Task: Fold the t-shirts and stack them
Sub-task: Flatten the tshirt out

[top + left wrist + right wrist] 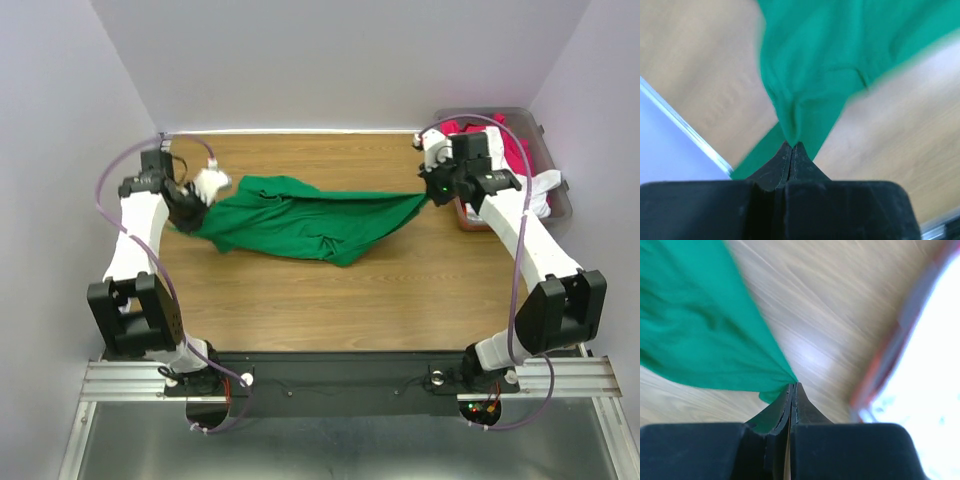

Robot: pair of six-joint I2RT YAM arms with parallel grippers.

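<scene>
The green t-shirt (300,215) is stretched across the wooden table (330,300), in the upper half of the top view. It makes a long, crumpled band that goes from the left side to the right side. The cloth is wide and bunched in the middle and becomes narrow at both ends.

At the left end of the band, the left gripper (190,205) pinches the cloth. In the left wrist view its two black fingers are pressed together, and a thin fold of green cloth comes out from between the tips toward the top of the frame. At the right end, the right gripper (432,192) is pressed together on a pointed corner of the same shirt. In the right wrist view the green cloth spreads from the fingertips toward the upper left of the frame.

In the upper right corner of the top view a grey-brown bin (566,212) stands at the edge of the table, just beside the right gripper. A red t-shirt (470,128) lies in its far part, and a white t-shirt (545,190) hangs over its right rim. Both are crumpled and not folded.
</scene>
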